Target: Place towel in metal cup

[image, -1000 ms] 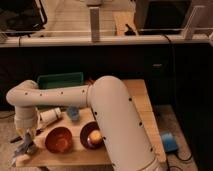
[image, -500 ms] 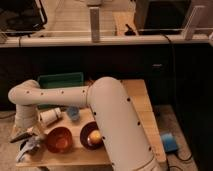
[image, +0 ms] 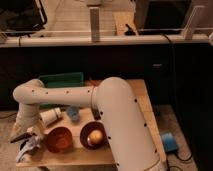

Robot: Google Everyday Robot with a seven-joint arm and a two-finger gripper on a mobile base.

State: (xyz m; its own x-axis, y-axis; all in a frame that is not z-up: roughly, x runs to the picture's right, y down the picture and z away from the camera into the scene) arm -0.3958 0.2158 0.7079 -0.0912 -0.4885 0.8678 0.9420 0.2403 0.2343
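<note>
The gripper (image: 26,144) at the table's (image: 75,157) front-left corner is a blur; the arm (image: 120,120) hides the table's middle.

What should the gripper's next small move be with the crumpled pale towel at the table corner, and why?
Probably lower the gripper slightly toward the crumpled pale towel, to grasp it for the whitish metal cup: the gripper is open and higher than the towel at the wooden table's front-left corner, the cup farther back.
</note>
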